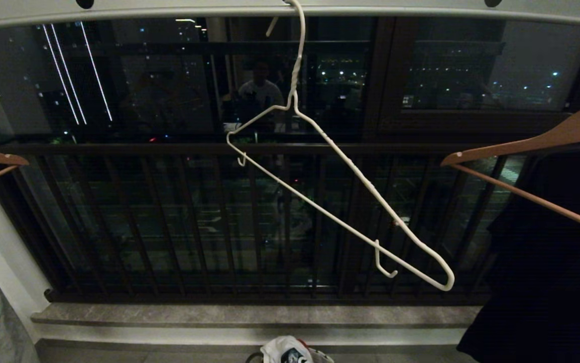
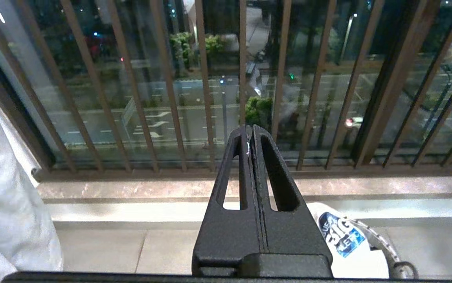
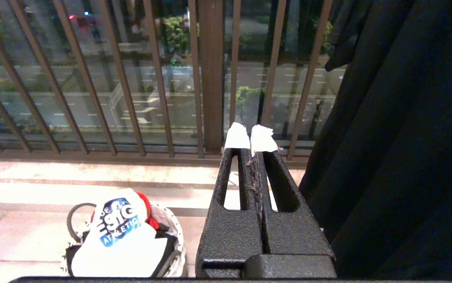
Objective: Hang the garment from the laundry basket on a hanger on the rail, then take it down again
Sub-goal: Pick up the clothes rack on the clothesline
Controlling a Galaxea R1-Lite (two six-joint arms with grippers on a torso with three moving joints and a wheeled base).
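Starting at the black left gripper: fingers pressed together on nothing, and the white T-shirt with blue chest graphic lies below and beside it in the small white lattice basket, both half hidden behind the claw. Black right gripper, white-taped tips, equally closed and empty. Thin white wire hanger hangs tilted, bare, from the pale grey rail; head view crops the basket.

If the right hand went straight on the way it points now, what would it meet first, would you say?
Probably the balcony railing: the shut right hand points at its thick post, with nothing visibly between them, though depth is hard to judge.
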